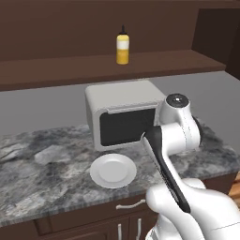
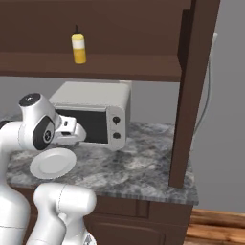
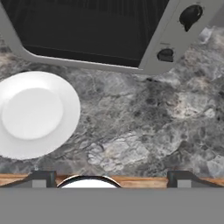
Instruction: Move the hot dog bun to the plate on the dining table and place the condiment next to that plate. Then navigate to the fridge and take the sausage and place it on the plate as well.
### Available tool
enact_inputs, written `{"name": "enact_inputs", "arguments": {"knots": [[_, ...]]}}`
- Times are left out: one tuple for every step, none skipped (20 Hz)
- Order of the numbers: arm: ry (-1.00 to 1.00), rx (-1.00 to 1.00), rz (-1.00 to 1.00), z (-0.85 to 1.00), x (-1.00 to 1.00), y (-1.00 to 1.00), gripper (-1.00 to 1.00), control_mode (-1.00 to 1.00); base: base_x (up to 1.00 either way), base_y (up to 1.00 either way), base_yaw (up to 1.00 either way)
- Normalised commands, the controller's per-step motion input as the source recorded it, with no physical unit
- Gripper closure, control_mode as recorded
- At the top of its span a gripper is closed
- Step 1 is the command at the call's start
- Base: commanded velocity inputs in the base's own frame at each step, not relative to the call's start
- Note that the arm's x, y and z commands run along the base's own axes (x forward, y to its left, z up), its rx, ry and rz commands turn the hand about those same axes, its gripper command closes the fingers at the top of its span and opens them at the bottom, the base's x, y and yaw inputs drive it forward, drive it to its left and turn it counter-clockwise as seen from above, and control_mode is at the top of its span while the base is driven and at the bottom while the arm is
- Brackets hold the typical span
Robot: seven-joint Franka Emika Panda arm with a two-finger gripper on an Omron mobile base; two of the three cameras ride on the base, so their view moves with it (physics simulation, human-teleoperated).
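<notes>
Our gripper [image 3: 107, 177] hangs with its jaws spread wide and nothing between them, low over the marbled counter [image 3: 144, 127], presumably poised to reach for something. Just to one side of it lies a bright white plate [image 3: 33, 113]; just beyond stands the toaster oven [image 1: 124, 117]. Farthest, well above us, the condiment [image 1: 123, 46] stands upright on the dark wooden shelf [image 1: 70, 68], likely stored there awaiting pickup.

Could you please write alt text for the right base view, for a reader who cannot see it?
The white arm's open gripper hovers before a toaster oven on a marbled counter, above a white plate. A yellow condiment bottle stands on the wooden shelf above.
</notes>
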Motion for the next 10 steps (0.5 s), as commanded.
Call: {"name": "enact_inputs", "arguments": {"knots": [[-0.15,0.03,0.00,0.40,0.00,0.00,-1.00,-1.00,0.00,0.00,0.00],[-0.25,0.07,0.06,0.58,0.00,0.00,-1.00,-1.00,0.00,0.00,0.00],[-0.43,0.08,0.13,0.73,-0.14,0.00,-1.00,-1.00,0.00,0.00,0.00],[-0.56,0.07,0.16,0.86,-0.29,0.00,-1.00,-1.00,0.00,0.00,0.00],[-0.68,0.06,0.19,0.96,-0.44,0.00,-1.00,-1.00,0.00,0.00,0.00],[-0.76,0.04,0.20,1.00,-0.54,-0.01,-1.00,-1.00,0.00,0.00,0.00],[-0.76,0.03,0.19,1.00,-0.53,-0.04,-1.00,-1.00,0.00,0.00,0.00],[-0.74,0.02,0.17,1.00,-0.45,-0.09,-1.00,-1.00,0.00,0.00,0.00],[-0.71,0.02,0.15,1.00,-0.38,-0.11,-1.00,-1.00,0.00,0.00,0.00],[-0.67,0.02,0.13,0.92,-0.29,-0.08,-1.00,-1.00,0.00,0.00,0.00]]}}
